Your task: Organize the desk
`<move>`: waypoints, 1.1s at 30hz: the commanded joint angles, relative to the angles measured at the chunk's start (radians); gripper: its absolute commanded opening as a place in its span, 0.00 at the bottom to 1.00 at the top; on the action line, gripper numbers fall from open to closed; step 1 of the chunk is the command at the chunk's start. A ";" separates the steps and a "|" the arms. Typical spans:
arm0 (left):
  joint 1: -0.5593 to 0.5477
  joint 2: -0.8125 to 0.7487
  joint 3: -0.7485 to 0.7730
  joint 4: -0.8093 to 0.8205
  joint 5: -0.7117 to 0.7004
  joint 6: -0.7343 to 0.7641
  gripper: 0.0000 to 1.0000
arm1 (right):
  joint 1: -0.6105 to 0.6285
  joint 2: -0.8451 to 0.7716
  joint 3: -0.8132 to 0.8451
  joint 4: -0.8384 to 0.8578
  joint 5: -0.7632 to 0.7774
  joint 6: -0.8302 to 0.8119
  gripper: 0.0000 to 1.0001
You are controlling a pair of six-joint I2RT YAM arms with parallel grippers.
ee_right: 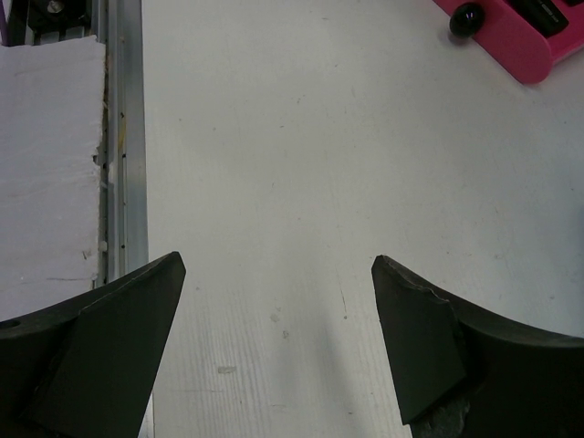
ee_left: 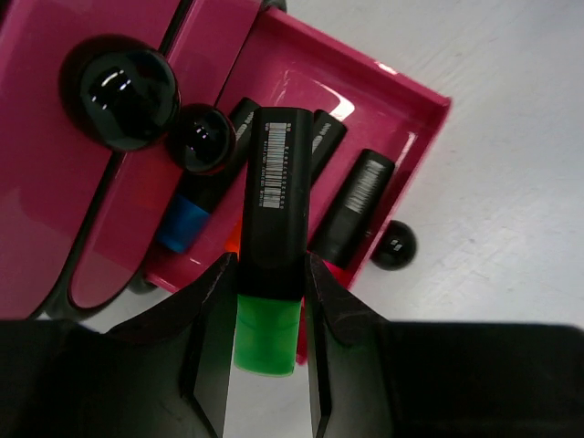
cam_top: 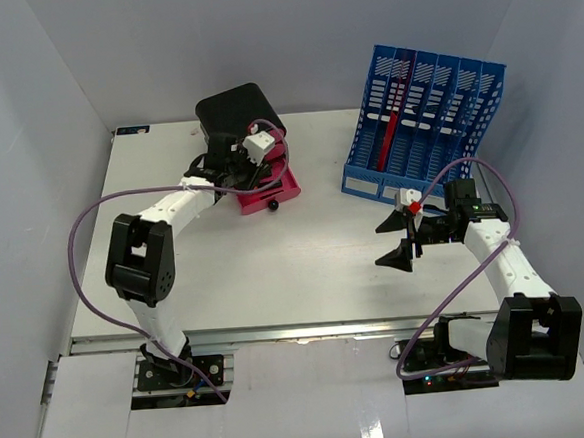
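The desk (cam_top: 304, 248) is a white tabletop with a metal rail at its front. My left gripper (ee_left: 265, 274) is shut on a black marker with a green cap (ee_left: 274, 210), held over the open pink drawer (ee_left: 401, 119) of the black drawer unit (cam_top: 236, 111). In the top view this gripper (cam_top: 259, 171) is at the drawer. Several other black markers (ee_left: 354, 205) lie in the drawer, one with a blue end (ee_left: 182, 224). My right gripper (cam_top: 396, 240) is open and empty above bare desk (ee_right: 301, 137).
A blue slotted file rack (cam_top: 420, 120) with a red item in one slot stands at the back right. Black round knobs (ee_left: 123, 87) sit on the pink drawer fronts. The front rail (ee_right: 123, 137) runs beside white foam. Pale grey walls enclose the desk.
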 commanded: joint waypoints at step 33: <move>-0.021 -1.125 -0.681 0.070 -0.027 -0.564 0.98 | 0.618 0.501 0.483 0.228 0.532 -0.261 0.71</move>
